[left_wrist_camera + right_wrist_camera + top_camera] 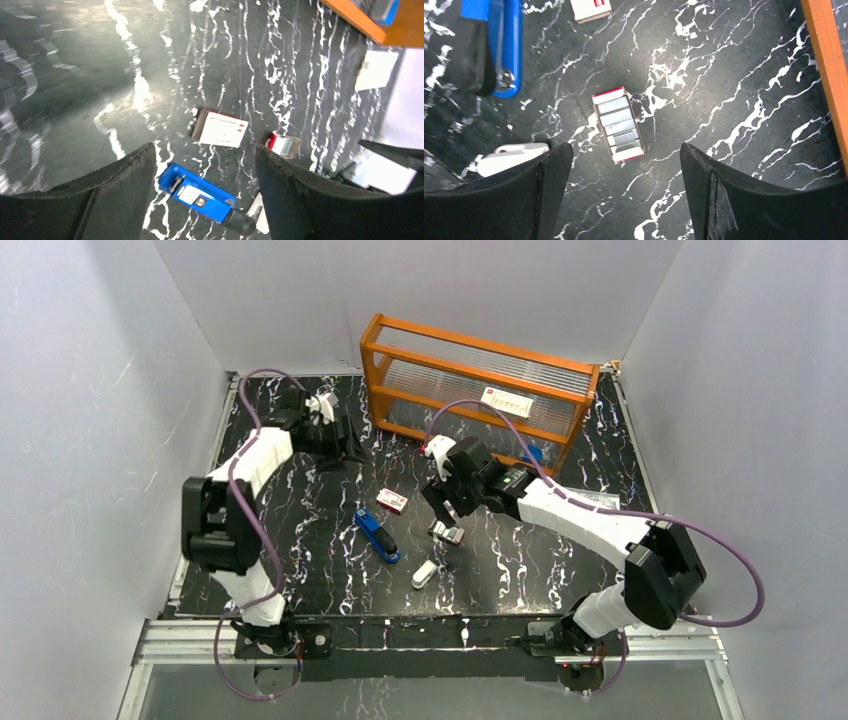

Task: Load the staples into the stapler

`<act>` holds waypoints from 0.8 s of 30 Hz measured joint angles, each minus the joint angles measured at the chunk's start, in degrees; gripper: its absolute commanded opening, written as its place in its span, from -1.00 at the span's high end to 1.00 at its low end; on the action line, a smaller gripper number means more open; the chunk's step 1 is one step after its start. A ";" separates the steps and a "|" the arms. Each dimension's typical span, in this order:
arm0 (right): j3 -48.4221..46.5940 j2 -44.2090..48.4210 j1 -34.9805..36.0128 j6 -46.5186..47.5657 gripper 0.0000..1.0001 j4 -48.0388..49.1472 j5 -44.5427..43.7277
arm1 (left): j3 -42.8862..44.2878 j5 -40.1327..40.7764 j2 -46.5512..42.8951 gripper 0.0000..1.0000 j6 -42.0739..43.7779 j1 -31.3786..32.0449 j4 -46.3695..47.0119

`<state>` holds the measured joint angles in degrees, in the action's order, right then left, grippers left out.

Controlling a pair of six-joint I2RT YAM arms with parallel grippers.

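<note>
On the black marbled table [300,530], centre: stapler [377,535], one, blue with black front, lying flat. Just right of it: staples [618,125], several silvery blocks lying in one open red-edged tray [608,95], directly under the right gripper [624,167]. Red-and-white box [392,502], one, just behind the stapler. White rounded object [424,574], one, nearer the front edge. Orange rack [475,390], one, at the rear. Grippers, two: left gripper [205,155] and right, fingers of each spread wide, holding nothing.

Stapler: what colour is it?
The stapler is blue, black at its tip; best from left wrist.
</note>
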<state>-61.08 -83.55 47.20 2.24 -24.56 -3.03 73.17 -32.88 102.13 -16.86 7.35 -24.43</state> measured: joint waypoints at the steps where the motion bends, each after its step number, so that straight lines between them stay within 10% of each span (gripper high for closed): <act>1: 0.00 0.92 0.07 -1.88 -0.74 -0.02 0.04 | -0.66 2.69 -2.60 -0.41 -0.24 -0.42 0.07; 15: -6.01 -10.03 18.14 -20.22 -0.73 2.51 -6.36 | -32.79 17.16 -44.09 -0.43 -17.16 -0.76 -0.72; 24: -10.36 -20.17 20.28 -23.52 -0.32 3.17 -8.94 | -45.27 11.26 -48.92 -0.07 -27.41 -0.76 4.20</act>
<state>-71.44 -103.72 67.48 -21.28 -21.39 -11.97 27.90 -21.63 53.21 -44.27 6.59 -20.23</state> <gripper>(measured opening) 0.736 0.609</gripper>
